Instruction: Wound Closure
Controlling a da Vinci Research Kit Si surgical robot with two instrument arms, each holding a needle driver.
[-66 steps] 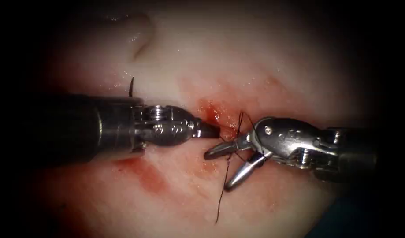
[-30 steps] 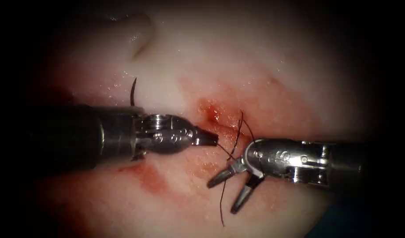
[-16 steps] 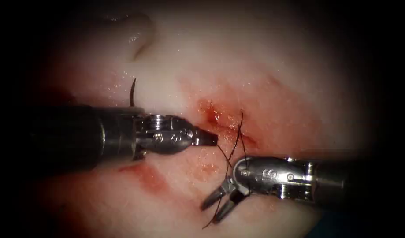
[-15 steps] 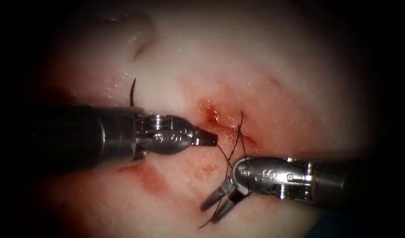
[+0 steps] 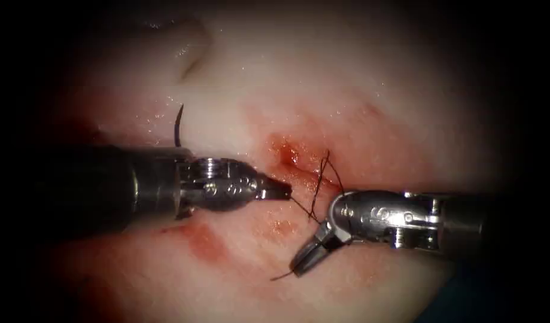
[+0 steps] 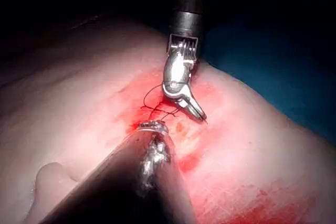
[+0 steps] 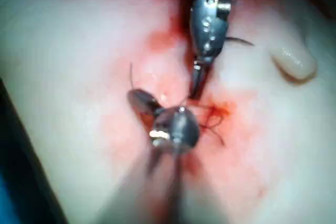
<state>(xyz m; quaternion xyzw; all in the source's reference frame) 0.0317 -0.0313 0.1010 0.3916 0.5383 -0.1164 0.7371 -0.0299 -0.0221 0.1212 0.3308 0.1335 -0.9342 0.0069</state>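
1. Tissue (image 5: pixel 322 78): pale slab, bearing everything below.
2. My left tool (image 5: pixel 280 190): comes in level from the left of the cut (image 5: pixel 298 167), tip just short of it. Jaws pressed together on the thread.
3. My right tool (image 5: pixel 303 263): shaft level, right of the cut; jaws angled down-left, below the cut. A second ago they stood apart astride the tail; now they are clamped on it near its free end.
4. Red fluid (image 5: pixel 206 242): smear below-left of the cut, more at the cut itself.
5. Thread (image 5: pixel 322 176): rises out of the cut, curls beside my right tool's wrist, and crosses to both sets of jaws. Long axis runs from the cut down-left; the free end pokes left past my right jaws.
6. Needle (image 5: pixel 178 124), as far as I can tell: thin dark curve well left of the cut, above my left shaft. Long axis upright, point up, held by neither tool; whether it enters the tissue is hidden by the shaft.

Step, by my judgement: knot-tying, tail newly caught. Next move calls for even, opposed tension across the cut, gentle enough not to tear the edges.
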